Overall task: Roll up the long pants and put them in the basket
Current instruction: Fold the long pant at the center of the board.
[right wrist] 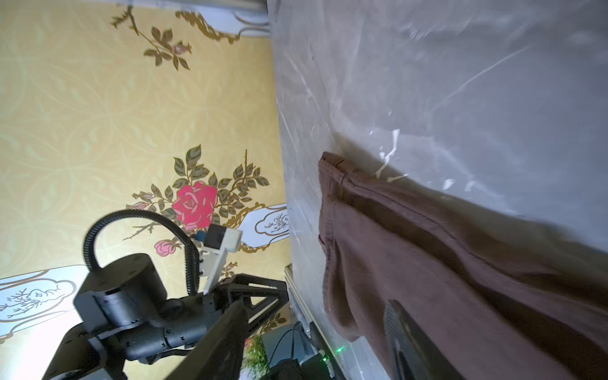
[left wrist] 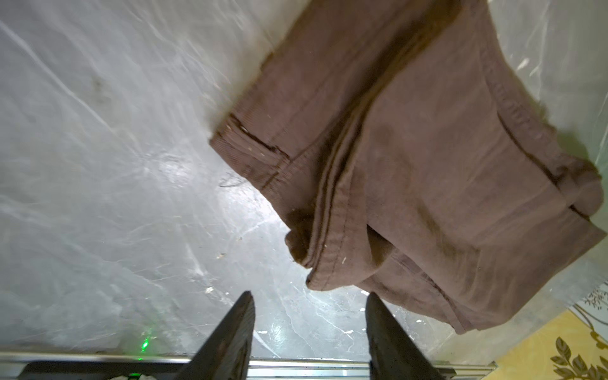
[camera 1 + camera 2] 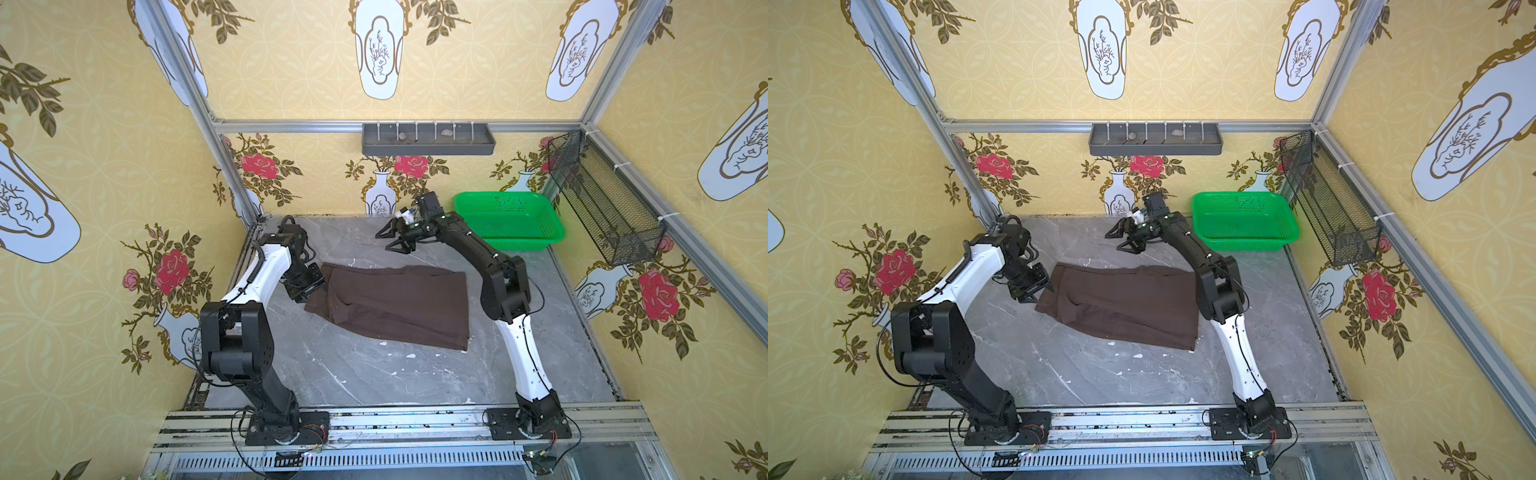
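The long pants (image 3: 395, 305) lie flat on the table (image 3: 353, 374), apart from the green basket (image 3: 509, 245), with the left gripper (image 2: 309, 294) spread and empty just beside their edge farthest from the basket and the right gripper (image 3: 381, 243) spread, empty, near it.

- The long pants (image 3: 395, 303), just ahead of the left jaws, are plain dark brown with no pattern. Darker stitching lines run along the seams.
- The surface (image 3: 353, 374) under them is grey, with a marble pattern of thin white veins and flecks.
- The left jaws and right jaws are black.
- The basket (image 3: 528, 243) behind the right jaws is bright green.
- The walls (image 3: 104, 187) are yellow, printed with red roses, olive leaves and white, gold-edged vases.
- The wall tray (image 3: 428, 147) is dark grey and the mesh rack (image 3: 602, 203) is black.
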{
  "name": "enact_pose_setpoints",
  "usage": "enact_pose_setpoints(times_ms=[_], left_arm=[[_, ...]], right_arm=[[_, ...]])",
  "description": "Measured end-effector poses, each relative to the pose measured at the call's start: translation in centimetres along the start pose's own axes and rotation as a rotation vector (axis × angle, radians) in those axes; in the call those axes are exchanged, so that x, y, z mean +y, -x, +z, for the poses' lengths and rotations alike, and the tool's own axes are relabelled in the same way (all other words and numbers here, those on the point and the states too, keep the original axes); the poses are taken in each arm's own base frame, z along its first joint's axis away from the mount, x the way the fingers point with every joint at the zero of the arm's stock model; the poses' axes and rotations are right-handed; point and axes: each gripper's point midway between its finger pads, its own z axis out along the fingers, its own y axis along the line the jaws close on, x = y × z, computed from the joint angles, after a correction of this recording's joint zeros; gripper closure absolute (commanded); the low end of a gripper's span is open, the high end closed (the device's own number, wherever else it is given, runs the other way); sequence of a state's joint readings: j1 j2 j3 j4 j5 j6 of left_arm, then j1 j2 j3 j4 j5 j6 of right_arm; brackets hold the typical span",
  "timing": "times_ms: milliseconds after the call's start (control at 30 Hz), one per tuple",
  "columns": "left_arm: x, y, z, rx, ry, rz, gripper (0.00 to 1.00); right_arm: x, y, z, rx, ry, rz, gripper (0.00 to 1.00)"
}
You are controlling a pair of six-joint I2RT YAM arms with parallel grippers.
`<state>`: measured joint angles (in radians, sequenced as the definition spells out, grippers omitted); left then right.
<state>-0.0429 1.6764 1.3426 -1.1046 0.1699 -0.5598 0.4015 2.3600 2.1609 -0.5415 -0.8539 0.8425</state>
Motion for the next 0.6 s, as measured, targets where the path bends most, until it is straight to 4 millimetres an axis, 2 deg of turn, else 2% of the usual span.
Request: enact_pose_setpoints(times_ms=[100, 233, 433, 600], left_arm=[[-0.1, -1.7, 1.4, 0.023, -0.035, -0.004, 0.42], [-0.6, -2.9, 2.3, 0.016, -0.067, 0.017, 0.42], [-1.2, -2.5, 3.5, -0.026, -0.076, 0.054, 0.45], [-2.0, -1.5, 5.1, -0.037, -0.068, 0.08, 0.58]], right_arm=[[-1.7, -0.3, -3.8, -0.032, -0.051, -0.004, 0.38], [-4.8, -2.8, -7.2, -0.024, -0.138, 0.025, 0.41], [-7.7, -6.3, -8.4, 0.029, -0.201, 0.058, 0.43], [-8.5, -6.6, -8.7, 0.035, -0.223, 0.07, 0.45]])
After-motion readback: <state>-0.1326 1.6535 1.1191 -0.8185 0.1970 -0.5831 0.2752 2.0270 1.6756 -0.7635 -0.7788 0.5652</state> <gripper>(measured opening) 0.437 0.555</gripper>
